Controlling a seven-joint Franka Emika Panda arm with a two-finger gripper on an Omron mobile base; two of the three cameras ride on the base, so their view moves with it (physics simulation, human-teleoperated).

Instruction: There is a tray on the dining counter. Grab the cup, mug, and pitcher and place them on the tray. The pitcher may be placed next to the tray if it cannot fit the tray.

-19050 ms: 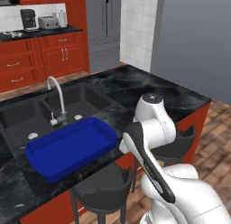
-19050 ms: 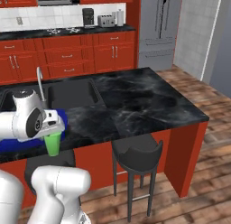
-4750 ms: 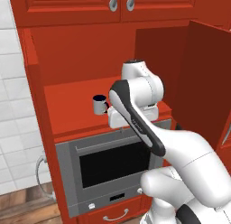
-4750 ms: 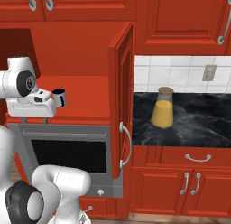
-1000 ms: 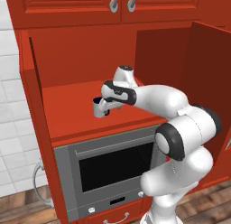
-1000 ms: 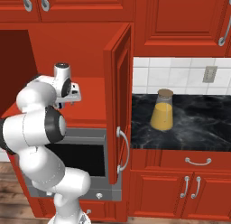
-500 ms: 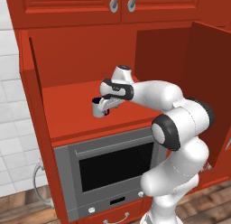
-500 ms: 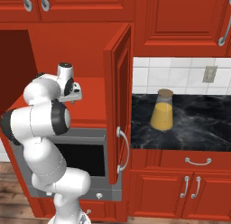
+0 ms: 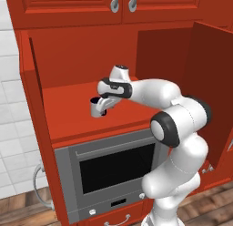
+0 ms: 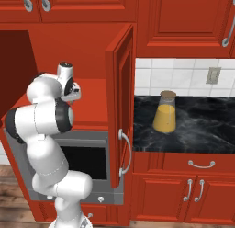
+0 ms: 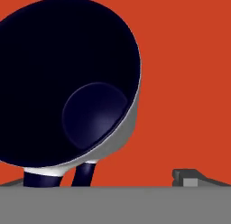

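Fetching the mug [image 9: 96,107] from the cabinet shelf [image 9: 68,125]: gripper [image 9: 105,103] spread wide around it, holding nothing; next it should close.

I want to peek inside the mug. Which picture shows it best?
The hand view: it looks straight down into the mug, so you see its dark inside, round bottom and pale rim. The left base view shows the mug small, standing on the red cabinet shelf right at the open gripper. In the right base view I cannot make it out.
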